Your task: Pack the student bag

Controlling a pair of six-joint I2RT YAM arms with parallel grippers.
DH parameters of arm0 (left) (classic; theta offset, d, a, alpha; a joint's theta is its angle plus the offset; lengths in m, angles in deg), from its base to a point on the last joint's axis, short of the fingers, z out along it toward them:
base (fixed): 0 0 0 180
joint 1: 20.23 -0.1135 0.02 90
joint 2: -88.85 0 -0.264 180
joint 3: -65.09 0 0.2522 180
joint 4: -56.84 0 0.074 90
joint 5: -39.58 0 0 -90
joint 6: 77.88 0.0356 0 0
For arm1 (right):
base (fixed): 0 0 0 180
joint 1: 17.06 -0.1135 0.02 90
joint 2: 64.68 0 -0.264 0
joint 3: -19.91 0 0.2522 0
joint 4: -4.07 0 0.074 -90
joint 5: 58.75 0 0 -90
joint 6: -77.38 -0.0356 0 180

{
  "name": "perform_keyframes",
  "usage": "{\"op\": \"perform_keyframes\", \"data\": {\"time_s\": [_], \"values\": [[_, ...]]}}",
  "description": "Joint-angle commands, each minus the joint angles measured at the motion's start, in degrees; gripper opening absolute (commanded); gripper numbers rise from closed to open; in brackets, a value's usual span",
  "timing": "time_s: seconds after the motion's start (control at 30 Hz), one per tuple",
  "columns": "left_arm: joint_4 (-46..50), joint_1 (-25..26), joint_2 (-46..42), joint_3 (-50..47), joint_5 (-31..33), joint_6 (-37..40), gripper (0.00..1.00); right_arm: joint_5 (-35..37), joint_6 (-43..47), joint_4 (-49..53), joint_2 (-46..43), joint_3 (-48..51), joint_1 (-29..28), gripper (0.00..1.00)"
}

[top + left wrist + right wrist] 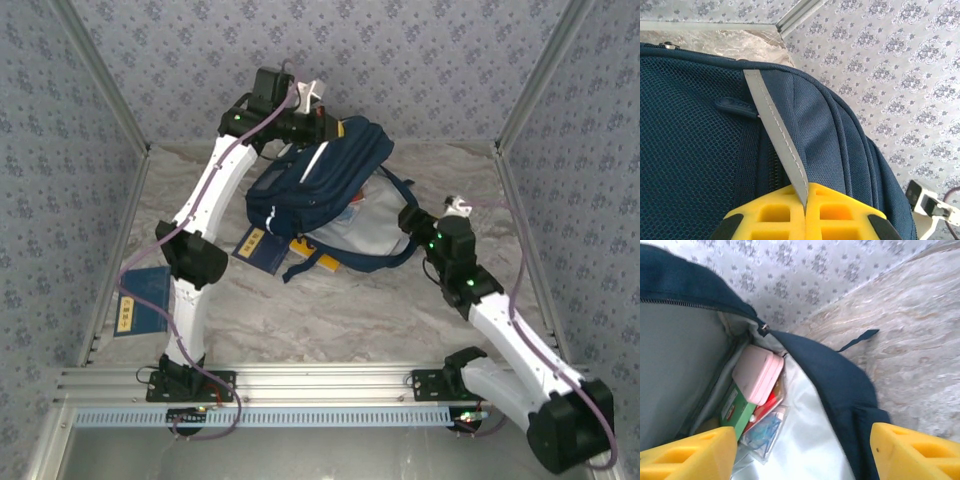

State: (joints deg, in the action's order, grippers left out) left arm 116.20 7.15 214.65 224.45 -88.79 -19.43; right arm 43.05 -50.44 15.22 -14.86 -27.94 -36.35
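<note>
Yellow fingertips up close: the left gripper (806, 212) is pinched tight on the grey-white strip (775, 130) that runs down the student bag (700, 150), with the strip caught between its pads. From above, that arm is lifting the far end of the navy bag at the back of the table (350, 320), near the wall, while the rest slumps toward the right arm.

Over to the right gripper (802, 460): fingers spread wide, nothing between them, poised at the open zip mouth and looking down onto pale lining. Inside sit a pink box (757, 372), a green box (735, 410) under it and a clear pouch (765, 432), all bunched together.

My read is that packing is mid-way. One arm props the mouth open and the other is free to load. A blue booklet (262, 248) and something yellow (320, 262) lie just beside the bag, and a blue book (140, 300) sits by the left arm. Next, the right arm probably needs to back out and fetch one of them, while the left lets go of the strip.

The bag looks soft and floppy, mesh on one face, smooth weave on the other.
</note>
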Motion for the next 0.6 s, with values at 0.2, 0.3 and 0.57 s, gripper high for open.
{"op": "perform_keyframes", "data": {"time_s": [0.2, 0.3, 0.57], "values": [[-15.67, -2.74, -0.77, 12.93, -1.00, -7.06, 0.00, -5.99, 3.40, -2.25, -15.41, 17.33, -1.35, 0.61], [-19.53, -2.41, 0.68, 13.13, -1.49, -10.40, 0.00, -7.52, 5.50, -3.46, -19.00, 20.35, -4.56, 0.54], [-11.31, 4.50, 7.12, 12.61, -2.46, -4.29, 0.00, -7.59, 7.39, 4.11, -24.72, 20.72, -12.45, 0.50]]}}
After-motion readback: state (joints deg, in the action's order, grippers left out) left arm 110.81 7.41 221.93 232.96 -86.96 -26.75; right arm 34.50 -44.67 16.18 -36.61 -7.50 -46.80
